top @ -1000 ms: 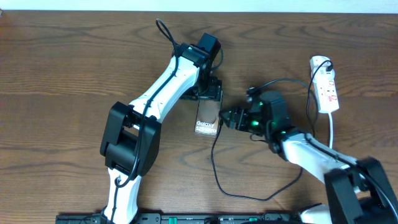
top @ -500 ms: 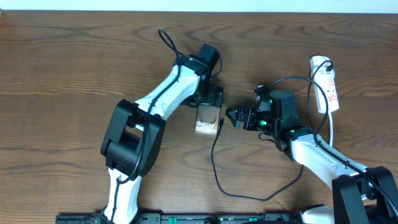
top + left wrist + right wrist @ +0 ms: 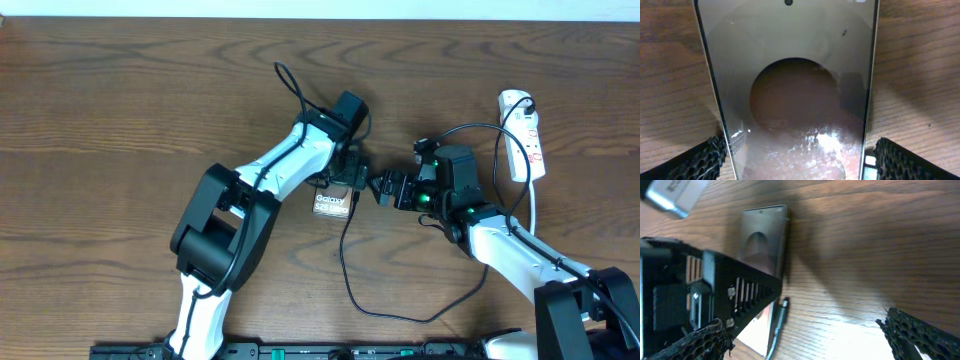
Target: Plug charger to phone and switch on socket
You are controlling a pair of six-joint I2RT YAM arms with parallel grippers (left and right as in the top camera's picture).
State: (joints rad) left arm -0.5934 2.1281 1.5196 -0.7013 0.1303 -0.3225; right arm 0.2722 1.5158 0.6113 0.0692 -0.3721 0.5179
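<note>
Left wrist, phone [image 3: 795, 75] lying between spread fingers [image 3: 702, 161]

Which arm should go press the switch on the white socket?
Right. The socket lies on the table's right side, nearer the right gripper, which is open and empty. The left gripper sits over the phone, farther away.

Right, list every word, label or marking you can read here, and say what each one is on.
"Galaxy": white lettering on the phone, overhead view.
Line under "Galaxy" on the phone: too small to read.
Red markings on the power strip: too small to read.
Dark marks on the pale grey block, right wrist view: blurred, unreadable.
Left wrist view: no text shows.
</note>
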